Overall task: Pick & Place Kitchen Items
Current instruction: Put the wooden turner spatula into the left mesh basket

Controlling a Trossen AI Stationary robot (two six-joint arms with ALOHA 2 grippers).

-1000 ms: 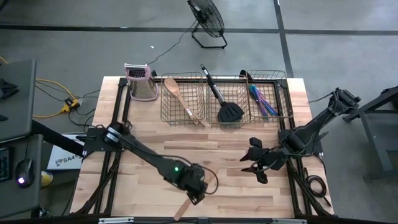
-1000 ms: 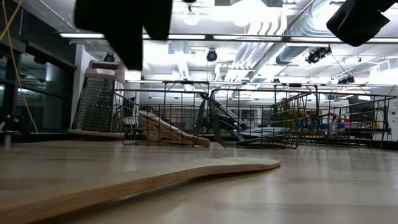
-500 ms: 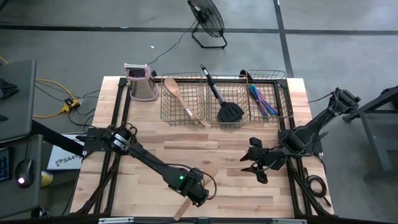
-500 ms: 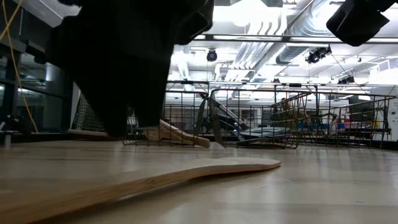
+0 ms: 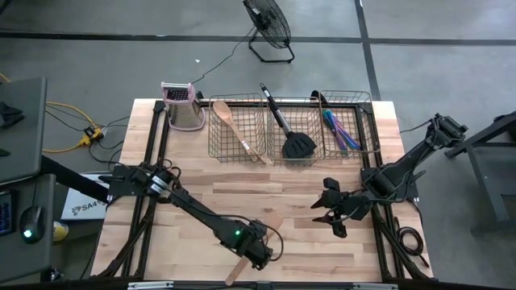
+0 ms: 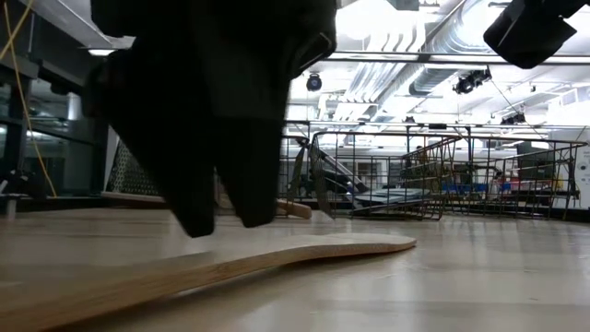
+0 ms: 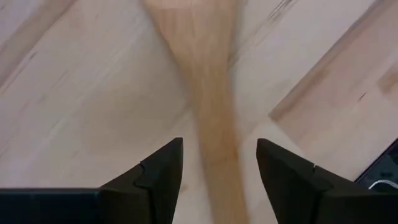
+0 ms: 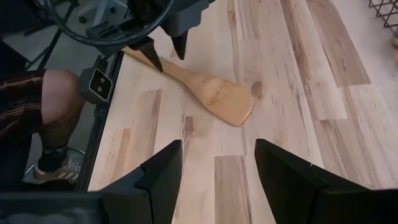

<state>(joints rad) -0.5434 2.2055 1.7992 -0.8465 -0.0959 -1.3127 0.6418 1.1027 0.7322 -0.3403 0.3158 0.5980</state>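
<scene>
Black fingers of the left hand (image 5: 260,258) are standing wide apart, one on each side of the handle of a wooden spatula (image 5: 256,246), without closing on it. In the low view the fingertips (image 6: 198,221) are hanging just above the wood, and whether they are touching it cannot be told. That spatula (image 8: 205,87) is lying flat on the tabletop (image 5: 193,193) near the front edge, its handle end reaching the edge itself and its blade pointing toward the middle of the tabletop.

Over by the right edge, the right hand (image 5: 326,211) is waiting above the wood, fingers also spread wide and holding nothing, well apart from the spatula.

Along the back edge three wire baskets are sitting side by side. The left basket (image 5: 218,137) is holding a wooden spoon (image 5: 230,121), its handle poking out at the front. The middle basket (image 5: 270,141) is holding a black spatula (image 5: 297,147), handle sticking up over the back rim. The right basket (image 5: 367,121) is holding blue-purple cutlery (image 5: 339,130). Near the back left corner a grater (image 5: 182,106) with a pink top is standing upright, just beside the left basket.
</scene>
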